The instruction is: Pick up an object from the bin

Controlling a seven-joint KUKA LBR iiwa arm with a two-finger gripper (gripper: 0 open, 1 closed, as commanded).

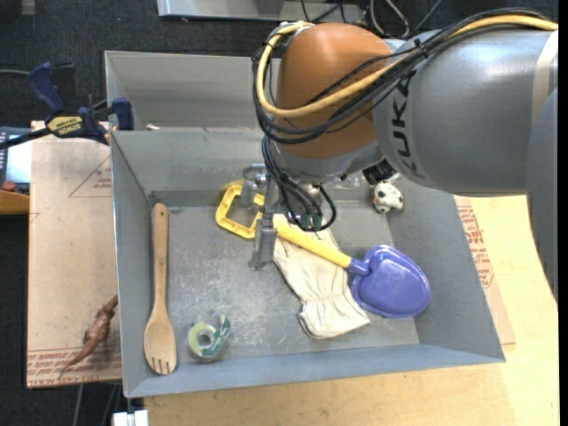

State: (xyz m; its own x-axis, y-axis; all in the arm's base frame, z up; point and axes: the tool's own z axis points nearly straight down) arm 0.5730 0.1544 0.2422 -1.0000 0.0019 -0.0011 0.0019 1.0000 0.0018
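My gripper (263, 251) reaches down to the bin floor near the middle, just left of a white cloth glove (312, 293). A toy shovel with a yellow handle (311, 246) and a purple blade (391, 281) lies across the glove. The handle's end is right beside the gripper. A yellow plastic clamp-like piece (232, 211) lies just behind and left of the gripper, partly hidden by it. I see nothing held in the gripper.
A wooden spork (160, 291) lies along the left wall. A small green tape dispenser (208, 337) sits near the front. A small white and black toy (386, 197) rests at the back right. The arm's orange cover and cables hang over the bin's back middle.
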